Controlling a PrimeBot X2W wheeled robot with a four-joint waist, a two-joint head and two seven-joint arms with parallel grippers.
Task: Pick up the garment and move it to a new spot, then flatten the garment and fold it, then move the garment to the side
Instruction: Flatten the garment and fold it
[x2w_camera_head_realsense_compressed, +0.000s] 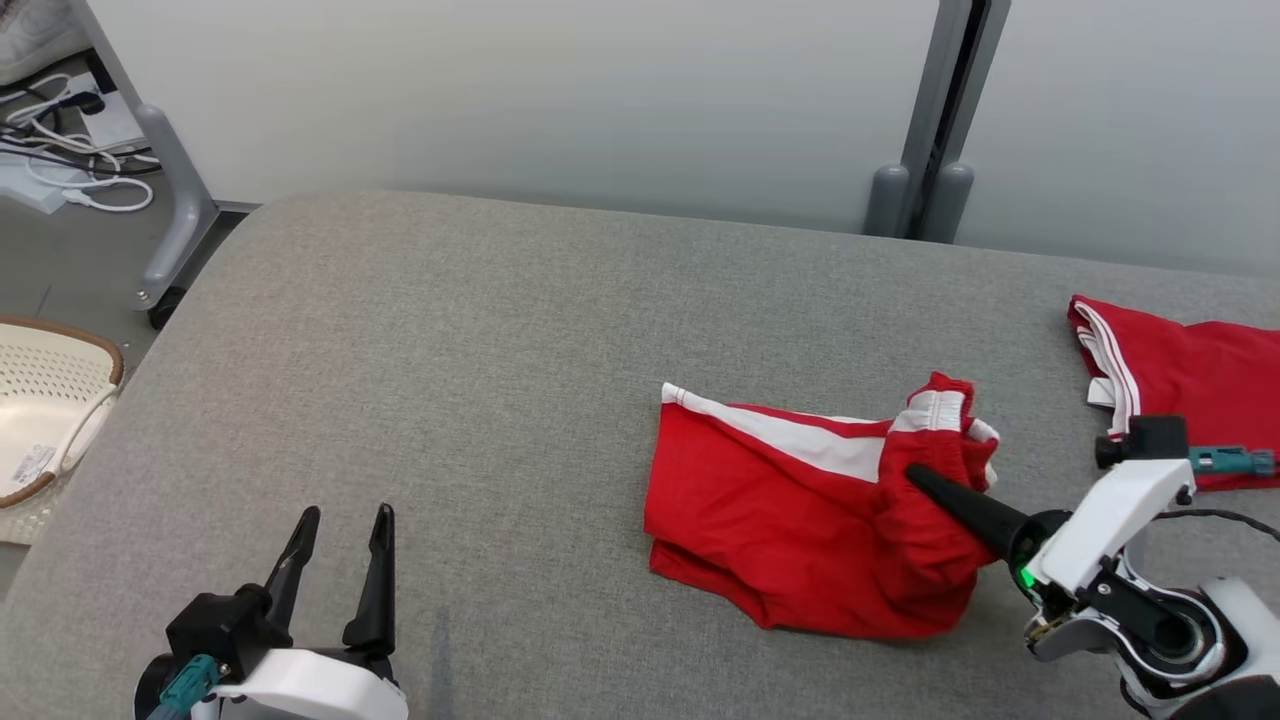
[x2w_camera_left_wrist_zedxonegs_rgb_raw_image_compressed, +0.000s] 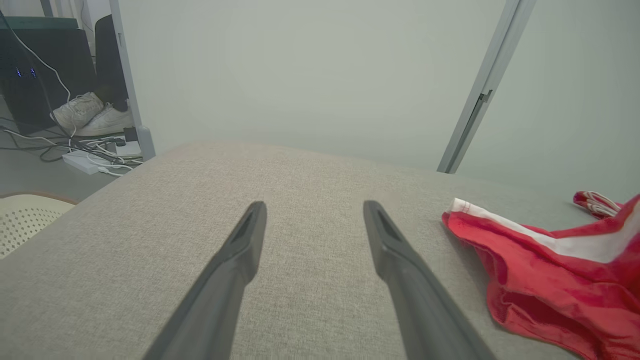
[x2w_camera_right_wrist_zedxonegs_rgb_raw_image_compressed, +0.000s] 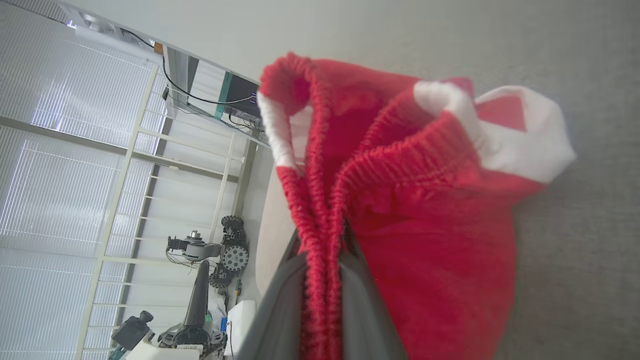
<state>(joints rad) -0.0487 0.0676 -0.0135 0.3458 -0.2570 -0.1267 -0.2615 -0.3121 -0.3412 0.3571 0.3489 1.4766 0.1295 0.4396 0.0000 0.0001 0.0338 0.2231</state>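
Left gripper (x2w_camera_head_realsense_compressed: 347, 512): jaws spread wide, holding nothing, well to the left of the red garment (x2w_camera_head_realsense_compressed: 790, 520).
Left wrist (x2w_camera_head_realsense_compressed: 310, 690): nearer the robot than the garment (white housing).
Right gripper (x2w_camera_head_realsense_compressed: 918, 476): fingers pinched together on the garment's waistband, at its right end.
Right wrist (x2w_camera_head_realsense_compressed: 1110, 520): just right of the garment, angled up-left towards it.

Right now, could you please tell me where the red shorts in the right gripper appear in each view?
Head view: red shorts right of centre, waistband pinched by the right gripper.
Left wrist view: red shorts at the lower right.
Right wrist view: red shorts at centre, waistband between the fingers.
Shared landmark: the grey table.
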